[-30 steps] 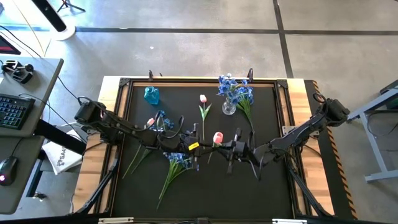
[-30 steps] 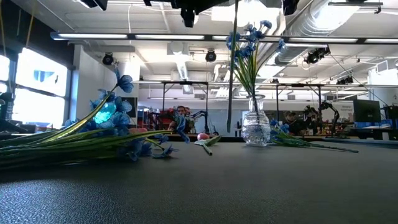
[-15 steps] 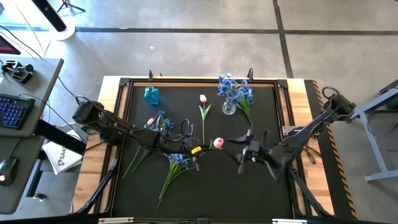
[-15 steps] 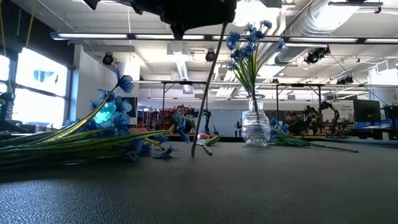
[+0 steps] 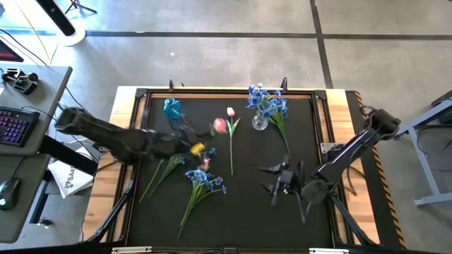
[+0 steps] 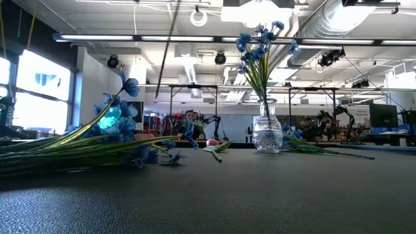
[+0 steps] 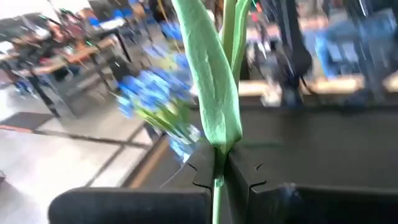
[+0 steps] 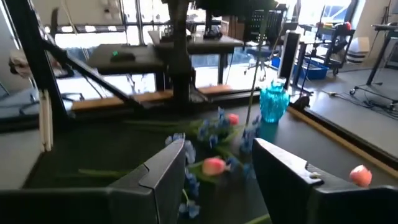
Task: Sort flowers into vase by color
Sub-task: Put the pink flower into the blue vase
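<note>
My left gripper [image 5: 200,147] is shut on a pink tulip [image 5: 219,125] and holds it in the air near the teal vase [image 5: 172,107]. The tulip's stem [image 6: 168,55] slants down from above in the low view. My right gripper [image 5: 279,181] stands open with nothing in it, right of the table's middle. A clear vase [image 5: 260,123] at the far edge holds blue flowers [image 5: 267,102]. Another pink tulip [image 5: 230,113], a bunch of blue flowers [image 5: 205,180] and green stems [image 5: 157,176] lie flat on the black mat. My left gripper pinches the tulip's green stem [image 7: 217,186] between its two fingers, just below the base of the long leaf [image 7: 211,93]. The fingers lie across the stem. The tulip is lifted clear of the table, tilted, blossom up, its lower stem end [image 6: 159,94] hanging free.
A small pink blossom [image 5: 206,164] lies by the blue bunch. More blue flowers [image 5: 281,127] lie right of the clear vase. A raised frame [image 5: 226,90] borders the mat. Free mat lies along the near edge [image 5: 240,226].
My right gripper has opened, let go of the tulip and drawn back toward the table's near right. My left gripper has carried the tulip up and toward the far left, toward the teal vase. The stem's lower end, on the mat half a second ago, now hangs clear.
</note>
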Motion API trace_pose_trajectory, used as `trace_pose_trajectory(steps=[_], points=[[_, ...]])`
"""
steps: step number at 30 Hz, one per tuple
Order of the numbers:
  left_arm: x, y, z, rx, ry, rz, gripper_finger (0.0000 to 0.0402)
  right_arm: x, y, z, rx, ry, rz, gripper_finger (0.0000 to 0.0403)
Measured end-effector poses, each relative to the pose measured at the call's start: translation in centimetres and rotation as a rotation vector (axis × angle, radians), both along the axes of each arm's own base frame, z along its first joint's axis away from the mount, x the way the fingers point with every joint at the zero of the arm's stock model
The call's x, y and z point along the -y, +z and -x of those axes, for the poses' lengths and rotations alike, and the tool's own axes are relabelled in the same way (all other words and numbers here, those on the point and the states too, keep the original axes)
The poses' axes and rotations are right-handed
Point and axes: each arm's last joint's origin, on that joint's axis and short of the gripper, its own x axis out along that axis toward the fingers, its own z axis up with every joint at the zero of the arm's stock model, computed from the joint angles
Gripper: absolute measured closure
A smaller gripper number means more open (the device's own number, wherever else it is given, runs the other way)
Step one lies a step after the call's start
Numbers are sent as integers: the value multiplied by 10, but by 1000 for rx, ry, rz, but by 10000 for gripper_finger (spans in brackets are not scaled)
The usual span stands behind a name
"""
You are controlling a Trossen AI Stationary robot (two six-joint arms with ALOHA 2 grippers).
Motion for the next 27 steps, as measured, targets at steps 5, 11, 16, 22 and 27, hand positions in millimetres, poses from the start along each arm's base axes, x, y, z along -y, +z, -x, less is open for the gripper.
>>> trace_pose_trajectory(steps=[5,11,16,22,27], points=[[-39,28,45,40,133,17,399,-6,-20,-10,-28,-16,-2,228],[-81,45,90,100,375,22,399,-9,-29,-14,-33,-21,-3,231],[-107,52,115,155,559,11,399,-9,-28,-14,-24,-32,-1,231],[-143,32,128,161,697,75,399,-9,-28,-14,-22,-39,1,231],[-164,23,137,219,725,103,399,-9,-28,-14,-24,-38,4,231]])
